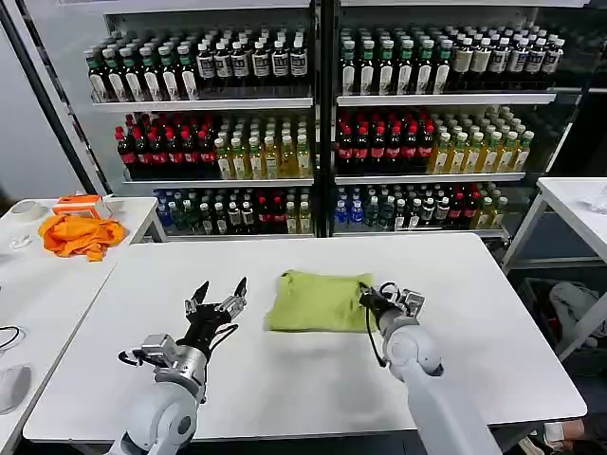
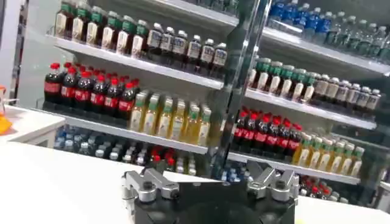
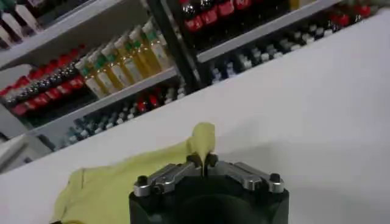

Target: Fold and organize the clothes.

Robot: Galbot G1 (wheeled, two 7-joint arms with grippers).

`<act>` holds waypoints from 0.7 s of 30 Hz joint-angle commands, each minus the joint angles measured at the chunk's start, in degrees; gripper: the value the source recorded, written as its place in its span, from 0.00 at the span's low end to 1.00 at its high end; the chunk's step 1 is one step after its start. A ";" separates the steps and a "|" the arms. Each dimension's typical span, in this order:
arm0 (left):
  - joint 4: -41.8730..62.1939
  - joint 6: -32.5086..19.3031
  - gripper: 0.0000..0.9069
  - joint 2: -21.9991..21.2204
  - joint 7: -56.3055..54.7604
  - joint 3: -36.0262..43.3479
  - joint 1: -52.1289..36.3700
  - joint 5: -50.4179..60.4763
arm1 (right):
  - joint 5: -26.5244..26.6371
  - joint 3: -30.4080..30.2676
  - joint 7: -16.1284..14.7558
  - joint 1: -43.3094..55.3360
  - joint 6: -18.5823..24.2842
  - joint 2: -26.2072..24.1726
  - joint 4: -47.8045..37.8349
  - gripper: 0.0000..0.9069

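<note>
Pinching: right gripper (image 1: 366, 299) is clenched on the right edge of the lime yellow-green cotton T-shirt (image 1: 318, 301); in the right wrist view its fingers (image 3: 196, 162) are closed on a raised tuft of the fabric (image 3: 203, 139)
T-shirt: folded into a compact, roughly rectangular bundle, lying near the middle of the white rectangular surface (image 1: 285, 379), between the two grippers
Left gripper (image 1: 218, 294): released, its black fingers spread and pointing up and forward, held above the surface to the left of the T-shirt, apart from it
Side table: bright orange crumpled cloth (image 1: 81, 234) lies on a separate white table at the left
Background: shelves of bottled drinks (image 1: 322, 123) behind the surface
</note>
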 commanded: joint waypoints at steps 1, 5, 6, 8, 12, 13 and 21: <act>-0.09 0.03 1.00 -0.18 0.09 0.52 0.03 1.18 | -8.06 -0.29 -5.15 7.27 2.24 -2.31 -10.42 0.09; -0.18 -0.01 1.00 -0.38 0.07 0.85 0.12 1.72 | -11.64 -0.46 -6.82 7.02 4.90 -1.88 -9.67 1.00; -0.37 -0.06 1.00 -0.38 0.10 0.99 0.23 2.16 | -12.61 -0.33 -7.03 6.20 6.15 -2.01 -8.27 1.00; -0.93 -0.38 1.00 -0.33 0.20 1.28 0.58 3.71 | -18.53 -0.22 -7.73 3.19 9.45 -3.07 -3.54 1.00; -1.94 -1.15 1.00 -0.09 0.28 1.88 1.49 9.03 | -27.29 0.79 -7.58 -6.70 15.41 -5.99 6.91 1.00; -2.20 -1.26 1.00 0.00 0.33 2.01 1.77 10.18 | -28.91 1.81 -6.97 -10.53 16.44 -6.38 9.85 1.00; -4.22 -2.56 1.00 0.18 0.65 2.69 4.52 13.24 | -34.77 10.41 -6.78 -32.11 21.36 -5.14 28.64 1.00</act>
